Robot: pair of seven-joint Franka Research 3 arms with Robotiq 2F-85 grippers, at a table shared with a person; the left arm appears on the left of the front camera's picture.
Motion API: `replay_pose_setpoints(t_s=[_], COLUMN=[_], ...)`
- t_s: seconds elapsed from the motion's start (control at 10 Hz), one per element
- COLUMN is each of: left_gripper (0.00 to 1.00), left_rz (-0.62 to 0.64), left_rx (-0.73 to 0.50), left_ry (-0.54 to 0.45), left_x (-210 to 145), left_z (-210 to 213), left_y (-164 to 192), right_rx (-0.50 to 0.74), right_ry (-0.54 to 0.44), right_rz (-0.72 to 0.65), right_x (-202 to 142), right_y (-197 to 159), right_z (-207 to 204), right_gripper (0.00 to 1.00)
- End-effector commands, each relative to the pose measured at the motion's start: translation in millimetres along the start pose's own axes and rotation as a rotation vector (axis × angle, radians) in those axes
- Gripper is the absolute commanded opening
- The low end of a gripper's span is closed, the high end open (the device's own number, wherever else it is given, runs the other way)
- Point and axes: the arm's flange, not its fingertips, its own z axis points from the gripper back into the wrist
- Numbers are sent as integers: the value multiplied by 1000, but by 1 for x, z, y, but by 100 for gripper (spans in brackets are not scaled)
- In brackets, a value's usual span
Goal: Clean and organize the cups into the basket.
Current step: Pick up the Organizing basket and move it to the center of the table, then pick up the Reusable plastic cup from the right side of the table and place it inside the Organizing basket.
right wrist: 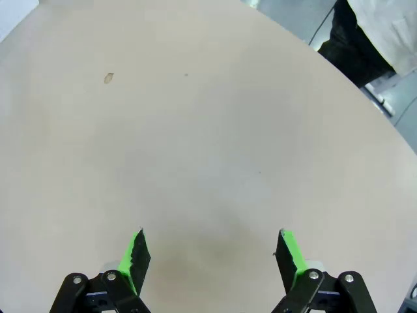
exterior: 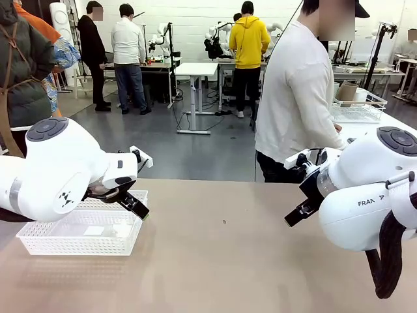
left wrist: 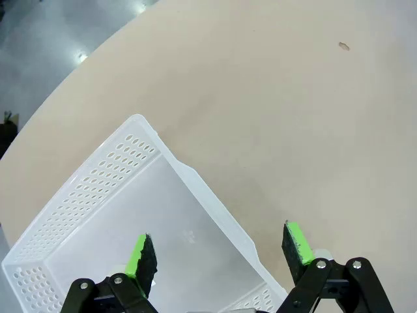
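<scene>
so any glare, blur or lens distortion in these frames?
Front view: even light, sharp, soft shadows on the table. Left wrist view: the wide lens bows the table edge, and lamp glints show on the floor. Right wrist view: same bowing, a faint shadow at the right tool, no glare.

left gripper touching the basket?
Cannot tell. Left wrist view: left gripper open, straddling the basket wall; front view: fingertip overlaps the rim, no clear gap.
</scene>
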Motion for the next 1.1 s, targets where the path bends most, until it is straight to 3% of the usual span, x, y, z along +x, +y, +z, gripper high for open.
replay_pose_setpoints(t_s=[0.0,0.2,0.3,0.5,0.8,1.0], left_gripper=[100,100,100,100,100,100], left_rz=[0,0,-31,-176,-257,-261], left_rx=[0,0,-15,-8,40,96], left_ry=[0,0,-34,84,49,14], left_x=[0,0,2,0,-6,-5], left_z=[0,0,29,103,190,219], left_y=[0,0,-5,-21,-38,-40], right_rx=[0,0,13,5,-62,-151], right_ry=[0,0,-8,36,61,16], right_rz=[0,0,-18,16,61,48], right_x=[0,0,-5,-23,-44,-47], right_y=[0,0,8,35,74,89], right_z=[0,0,23,85,183,232], right_gripper=[100,100,100,100,100,100])
